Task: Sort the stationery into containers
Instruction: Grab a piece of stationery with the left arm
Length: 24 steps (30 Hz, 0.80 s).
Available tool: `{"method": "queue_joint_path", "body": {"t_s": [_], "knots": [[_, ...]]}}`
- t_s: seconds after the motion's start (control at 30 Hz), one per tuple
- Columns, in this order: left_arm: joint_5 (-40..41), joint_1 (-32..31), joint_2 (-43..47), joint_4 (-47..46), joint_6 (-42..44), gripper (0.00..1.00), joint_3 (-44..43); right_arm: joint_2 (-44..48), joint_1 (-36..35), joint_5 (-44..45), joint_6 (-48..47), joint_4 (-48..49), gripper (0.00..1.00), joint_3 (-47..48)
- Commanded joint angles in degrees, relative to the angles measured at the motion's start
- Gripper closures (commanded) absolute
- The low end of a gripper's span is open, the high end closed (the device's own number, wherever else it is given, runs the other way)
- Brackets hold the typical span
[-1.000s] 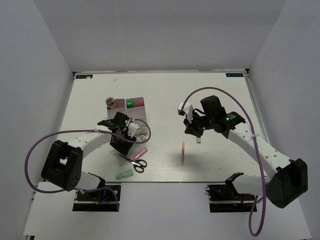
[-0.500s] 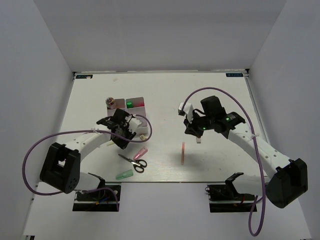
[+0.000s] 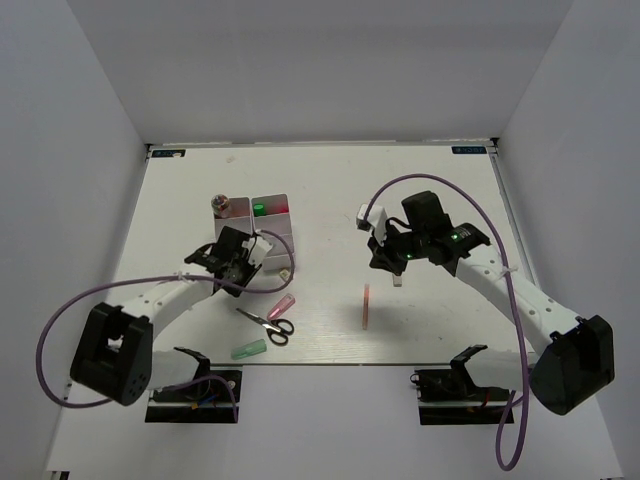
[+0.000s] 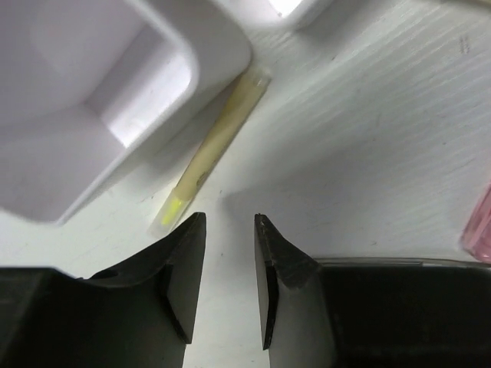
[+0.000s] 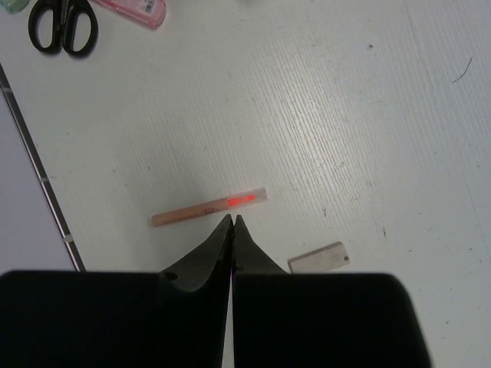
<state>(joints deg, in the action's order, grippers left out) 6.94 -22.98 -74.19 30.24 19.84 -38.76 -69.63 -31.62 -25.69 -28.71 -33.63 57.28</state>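
My left gripper (image 3: 248,268) is open and empty, low over the table just in front of a white tray (image 4: 153,69). A thin yellow stick (image 4: 215,146) lies against the tray's corner, just ahead of the left fingertips. My right gripper (image 5: 232,220) is shut and empty, hovering over a thin pink stick (image 5: 211,205), which also shows in the top view (image 3: 366,305). A small pale eraser (image 5: 318,257) lies beside it. Black-handled scissors (image 3: 268,325), a pink highlighter (image 3: 283,303) and a pale green marker (image 3: 248,349) lie near the front left.
The white trays (image 3: 272,222) stand left of centre; one far compartment shows green and red spots. A small round silvery object (image 3: 221,205) sits at the tray's left end. Purple cables loop off both arms. White walls close in the table.
My left gripper has moved forward, slightly to the left and a little away from the scissors, along the tray's edge. The right arm has not moved.
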Motion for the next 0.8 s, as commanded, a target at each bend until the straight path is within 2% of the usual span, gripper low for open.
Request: {"method": "queue_joint_path", "body": {"t_s": [0.0, 0.13, 0.27, 0.33, 0.43, 0.47, 0.5, 0.57, 0.77], "knots": [[2.8, 0.4, 5.9, -5.1, -2.0, 0.57, 3.8, -0.2, 0.2, -1.2, 0.0, 0.9, 1.0, -0.2], [-2.1, 3.3, 15.2, -7.8, -5.2, 0.56, 6.2, 0.0, 0.2, -1.4, 0.0, 0.8, 1.0, -0.1], [-6.8, 10.1, 17.2, -7.8, -6.7, 0.49, 7.6, 0.2, 0.2, -1.7, 0.0, 0.7, 1.0, -0.1], [-12.3, 15.3, 16.8, -6.2, -7.8, 0.43, 7.3, 0.4, 0.3, -2.1, 0.0, 0.6, 1.0, 0.0], [-21.5, 22.3, 17.2, -6.6, -8.4, 0.41, 8.2, 0.9, 0.4, -2.0, -0.3, 0.5, 1.0, 0.1], [-27.6, 24.3, 17.2, -6.9, -8.4, 0.4, 8.4, 1.0, 0.3, -2.0, -0.1, 0.6, 1.0, -0.1], [-29.4, 26.3, 17.0, -6.9, -7.8, 0.4, 8.5, 0.9, 0.4, -1.8, -0.3, 0.7, 1.0, -0.1], [-34.4, 26.8, 15.6, -7.4, -6.7, 0.39, 8.5, 1.0, 0.4, -1.9, -0.3, 0.6, 1.0, -0.1], [-37.1, 26.9, 11.6, -7.0, -3.4, 0.37, 7.4, 1.0, 0.5, -1.9, -0.5, 0.5, 1.0, -0.1]]}}
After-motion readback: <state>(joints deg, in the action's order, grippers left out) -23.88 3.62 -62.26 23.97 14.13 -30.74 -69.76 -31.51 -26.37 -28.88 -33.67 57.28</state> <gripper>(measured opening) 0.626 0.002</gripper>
